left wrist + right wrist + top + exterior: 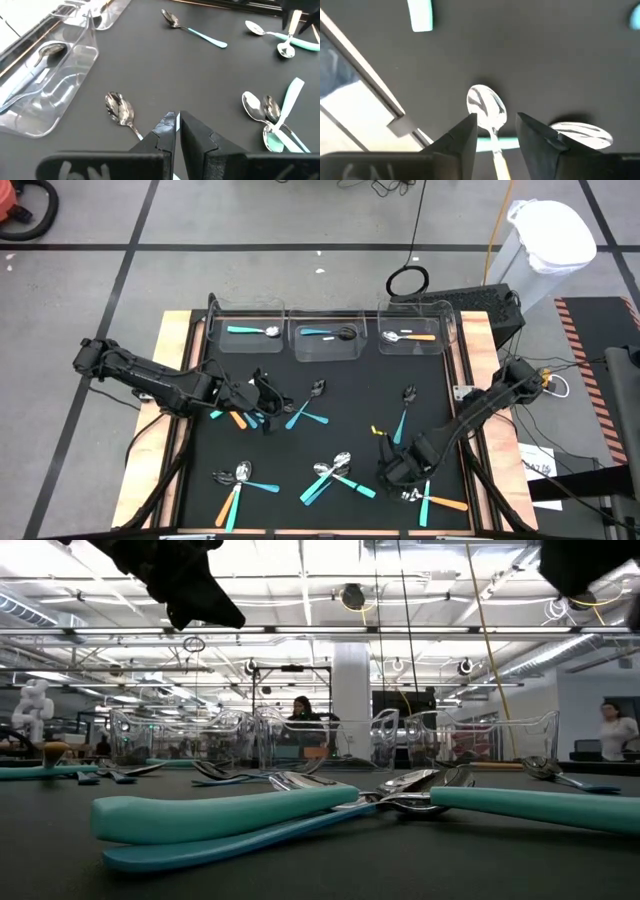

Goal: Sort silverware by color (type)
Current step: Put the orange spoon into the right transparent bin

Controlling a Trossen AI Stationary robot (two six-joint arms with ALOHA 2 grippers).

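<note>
Spoons with shiny heads and teal, light blue or orange handles lie scattered on the black mat. My left gripper point(270, 405) point(177, 120) is shut and hovers low over a crossed cluster of spoons at the mat's left. One spoon point(120, 107) lies just ahead of it, its handle running under the fingers. My right gripper point(392, 475) point(497, 125) is open near the near right corner. Its fingers stand on either side of the neck of a spoon point(486, 107). Another spoon head point(582, 132) lies beside it. My left gripper points slanting down at the spoon's handle, which passes beneath its shut fingers point(160, 132). The fingers hide that spot, so I cannot tell whether they touch it. The spoon lies flat on the mat.
Three clear trays stand along the far edge: the left one point(222, 340) holds a teal spoon, the middle one point(300, 350) a dark-headed pale one, the right one point(445, 340) an orange one. More spoon groups lie at the near middle point(335, 475) and near left point(238, 480). A wooden rim point(170, 400) borders the mat.
</note>
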